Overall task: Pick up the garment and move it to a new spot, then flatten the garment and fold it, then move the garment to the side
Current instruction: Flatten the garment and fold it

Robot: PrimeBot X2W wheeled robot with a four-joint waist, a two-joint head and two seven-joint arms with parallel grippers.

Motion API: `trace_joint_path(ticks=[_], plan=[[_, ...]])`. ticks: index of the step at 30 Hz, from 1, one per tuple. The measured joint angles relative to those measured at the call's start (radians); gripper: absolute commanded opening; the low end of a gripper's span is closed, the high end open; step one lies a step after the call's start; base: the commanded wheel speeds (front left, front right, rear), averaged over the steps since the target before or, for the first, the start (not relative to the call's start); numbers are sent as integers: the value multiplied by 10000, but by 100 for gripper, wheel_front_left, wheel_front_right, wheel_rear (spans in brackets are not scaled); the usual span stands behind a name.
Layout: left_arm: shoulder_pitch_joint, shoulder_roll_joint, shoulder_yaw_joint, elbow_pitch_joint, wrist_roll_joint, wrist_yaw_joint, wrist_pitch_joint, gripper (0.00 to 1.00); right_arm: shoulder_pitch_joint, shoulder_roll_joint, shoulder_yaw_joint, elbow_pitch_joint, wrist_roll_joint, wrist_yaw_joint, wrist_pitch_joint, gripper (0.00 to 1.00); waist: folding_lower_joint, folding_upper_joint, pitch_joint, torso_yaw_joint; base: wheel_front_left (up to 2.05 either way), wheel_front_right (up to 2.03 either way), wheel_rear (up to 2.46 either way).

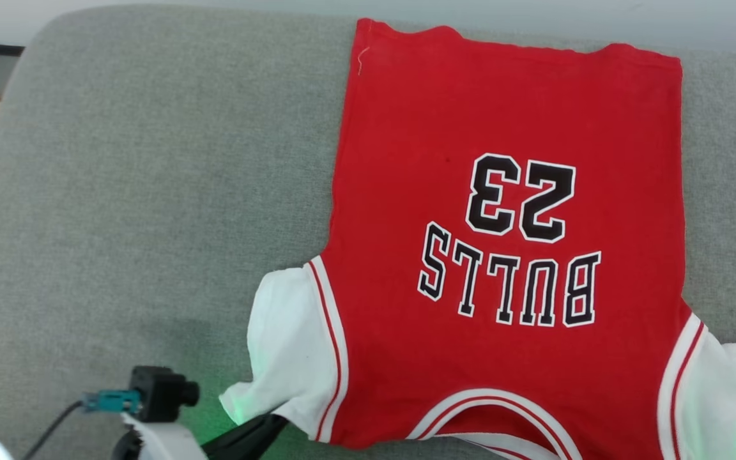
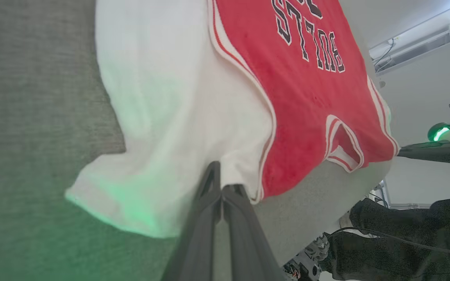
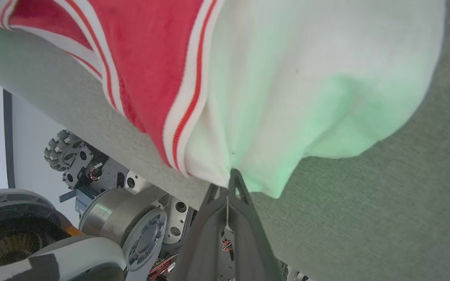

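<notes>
Garment lies spread flat on the right half of the grey fabric-covered desk, its collar at the near edge and its lettering upside down in the head view. At its left white sleeve, the left gripper has its dark fingers pressed together on the sleeve's lower hem, just beside the striped trim. At the right white sleeve, the right gripper has its fingers clamped on a bunched point of the cloth.

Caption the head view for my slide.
Red 23 jersey flat on a grey cushion, left claw gripping its white sleeve.
</notes>
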Motion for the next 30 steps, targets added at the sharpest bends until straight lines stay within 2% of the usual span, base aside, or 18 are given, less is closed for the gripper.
trace_joint_path(ticks=[2, 7, 14, 17, 18, 19, 23, 30], plan=[[-63, -466, -23, 460, 52, 12, -2, 0, -667, -121, 767, 872, -360, 0, -261, 0, 0, 0, 112, -35, 0, 0, 0], [-173, -988, -25, 1143, 146, 27, -44, 0, -1567, -282, 1921, 2178, -627, 2, -836, 0, 1, 0, 279, -30, 0, 0, 0], [-243, -1267, 25, 1569, 203, -63, -92, 0, -2216, -525, 2851, 3112, -905, 50, -1814, 0, 1, 0, 456, 10, 0, 0, 0], [-237, -1281, 73, 1609, 201, -63, -127, 0, -2347, -541, 3093, 3250, -836, 61, -2355, 37, 0, 0, 474, -60, 0, 0, 0], [-234, -1285, 84, 1607, 203, -61, -134, 0, -2376, -583, 3177, 3200, -715, 40, -2546, 55, 1, -1, 477, -88, 0, 0, 0], [-231, -1285, 84, 1597, 205, -61, -144, 0, -2376, -631, 3214, 3166, -518, 23, -2742, 100, 0, 0, 478, -114, 0, 0, 0], [-231, -1306, 75, 1511, 290, -58, -146, 0, -2364, -907, 3060, 2558, 165, 40, -3258, 100, 0, 0, 462, -206, 0, 0, 0], [-290, -1509, 38, 1306, 529, 2, -113, 0, -2212, -2065, 660, 1093, 2033, -2, -2936, 100, 0, 0, 441, -159, 0, 0, 0]])
